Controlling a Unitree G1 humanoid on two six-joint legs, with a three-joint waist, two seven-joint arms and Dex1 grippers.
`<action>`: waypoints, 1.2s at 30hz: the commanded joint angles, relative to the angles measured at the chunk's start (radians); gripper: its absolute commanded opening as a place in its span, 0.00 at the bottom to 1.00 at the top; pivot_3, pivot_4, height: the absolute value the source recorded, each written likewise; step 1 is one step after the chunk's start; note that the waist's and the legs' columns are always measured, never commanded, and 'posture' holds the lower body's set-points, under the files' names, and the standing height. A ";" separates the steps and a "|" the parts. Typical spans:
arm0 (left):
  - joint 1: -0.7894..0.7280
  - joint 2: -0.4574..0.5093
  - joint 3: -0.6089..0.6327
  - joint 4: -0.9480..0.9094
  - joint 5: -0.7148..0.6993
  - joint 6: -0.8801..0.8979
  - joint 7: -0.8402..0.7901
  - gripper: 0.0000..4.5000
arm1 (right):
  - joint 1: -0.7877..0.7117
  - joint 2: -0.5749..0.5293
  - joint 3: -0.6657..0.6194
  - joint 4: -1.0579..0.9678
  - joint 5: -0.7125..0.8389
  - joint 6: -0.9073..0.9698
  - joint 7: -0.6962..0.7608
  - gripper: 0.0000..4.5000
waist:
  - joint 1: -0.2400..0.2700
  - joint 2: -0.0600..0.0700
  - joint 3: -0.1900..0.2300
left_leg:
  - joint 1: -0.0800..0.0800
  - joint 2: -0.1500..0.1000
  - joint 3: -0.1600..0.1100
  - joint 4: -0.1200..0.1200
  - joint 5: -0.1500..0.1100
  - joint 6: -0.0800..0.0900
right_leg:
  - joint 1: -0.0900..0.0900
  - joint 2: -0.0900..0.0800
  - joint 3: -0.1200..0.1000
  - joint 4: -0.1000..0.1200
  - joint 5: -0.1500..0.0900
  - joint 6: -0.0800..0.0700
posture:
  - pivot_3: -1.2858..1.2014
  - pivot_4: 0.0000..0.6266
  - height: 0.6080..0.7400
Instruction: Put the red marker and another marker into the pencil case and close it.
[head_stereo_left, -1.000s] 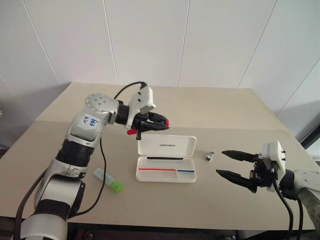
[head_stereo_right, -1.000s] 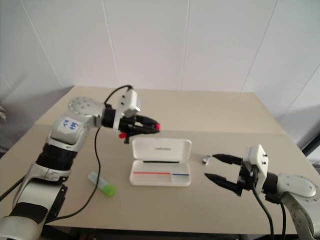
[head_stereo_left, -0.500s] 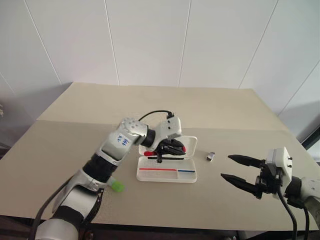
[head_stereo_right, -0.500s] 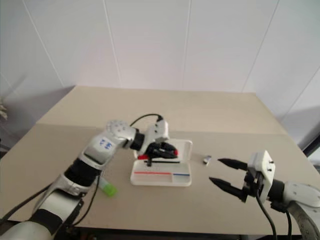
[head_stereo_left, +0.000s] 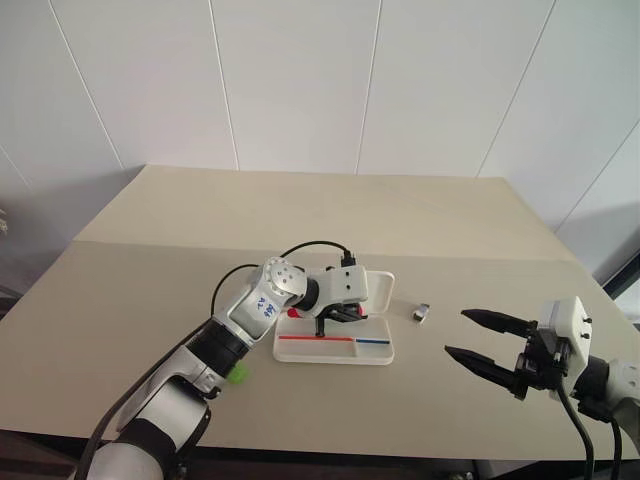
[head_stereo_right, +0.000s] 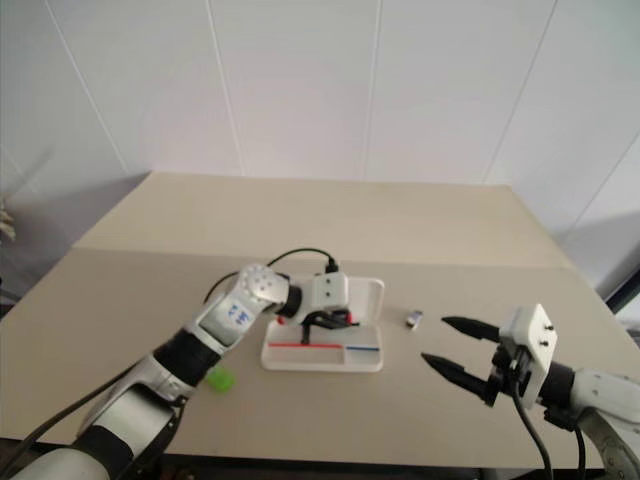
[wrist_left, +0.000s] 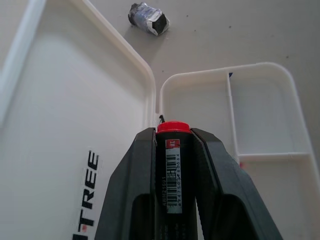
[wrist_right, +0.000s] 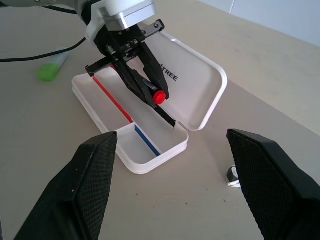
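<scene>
The left gripper (wrist_right: 145, 82) is clamped on the red marker (wrist_left: 172, 165), hanging just above the open tray of the pencil case (head_stereo_left: 334, 347) — the marker's long axis runs along the fingers, red end leading toward the case's right end, roughly in line with the tray's length. The drop is straight down from here, I judge. The right gripper (head_stereo_left: 482, 342), fingers wide apart and empty, waits well right of the case. One case, two markers — the green-capped marker (wrist_right: 52, 66) lies on the table left of the case, nearer the left arm — and one small grey metal piece (head_stereo_left: 421, 312).
</scene>
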 joint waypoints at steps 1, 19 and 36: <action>0.004 -0.013 0.009 -0.004 0.018 -0.035 0.002 0.14 | 0.005 -0.001 -0.041 -0.039 0.020 -0.012 -0.011 1.00 | -0.001 0.000 0.000 | 0.000 0.000 0.000 0.000 0.000 0.000 | 0.000 0.000 0.000 0.000 0.000 0.000 | 0.52 0.24 1.00; 0.011 -0.038 0.029 -0.018 0.030 -0.021 0.006 0.70 | -0.011 -0.007 -0.030 -0.039 0.023 -0.005 -0.029 1.00 | 0.000 0.000 0.000 | 0.000 0.000 0.001 0.000 0.000 0.000 | 0.000 0.000 0.001 0.000 0.001 0.001 | 0.52 0.24 1.00; 0.031 0.029 0.162 -0.154 -0.074 0.049 -0.058 1.00 | -0.021 -0.029 -0.024 -0.037 0.030 0.020 0.003 1.00 | -0.002 0.000 0.000 | 0.001 0.000 0.001 0.000 0.000 0.000 | 0.000 0.000 0.001 0.001 0.001 0.002 | 0.52 0.24 1.00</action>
